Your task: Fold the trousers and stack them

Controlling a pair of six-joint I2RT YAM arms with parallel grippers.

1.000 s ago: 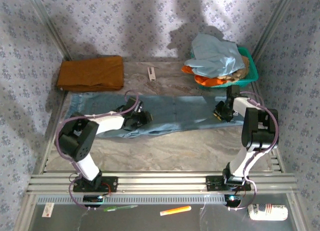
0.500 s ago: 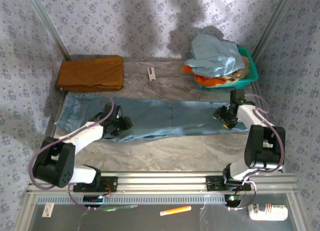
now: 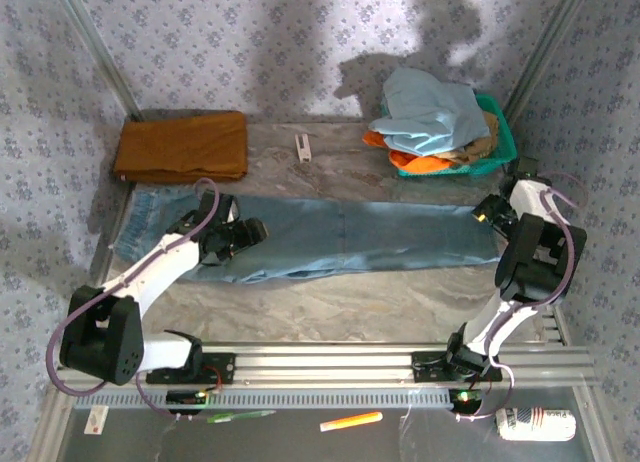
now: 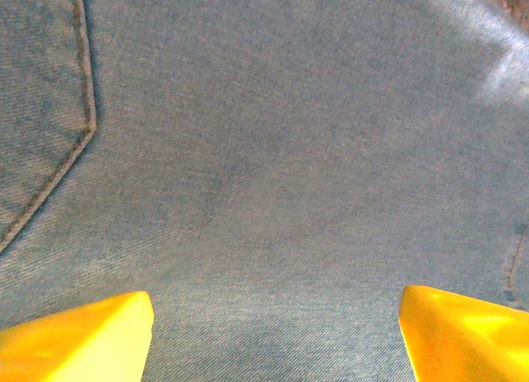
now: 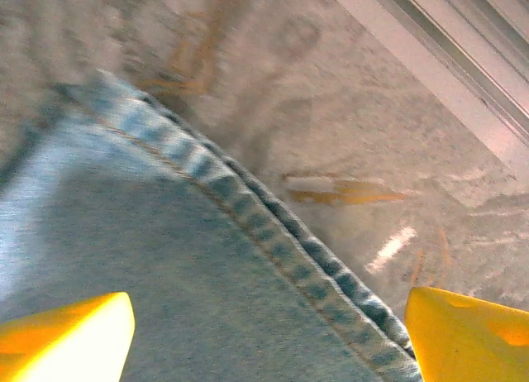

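Trousers (image 3: 340,237): lying flat, stretched left to right across the bench (image 3: 400,302). Left gripper (image 3: 247,232), right gripper (image 3: 488,210): both now opening wide, releasing the denim, holding nothing. Spreading is finishing; folding is likely coming next.

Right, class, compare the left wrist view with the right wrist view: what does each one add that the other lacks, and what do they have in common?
Left wrist view: the curved stitched pocket seam on the light blue faded denim trousers, lying flat under the left gripper.
Right wrist view: the thick stitched hem of a leg end, the grey marbled tabletop beyond it and a pale rail at the table's edge, under the right gripper.
Shared: the same denim close up, with yellow fingertips spread wide and nothing gripped.
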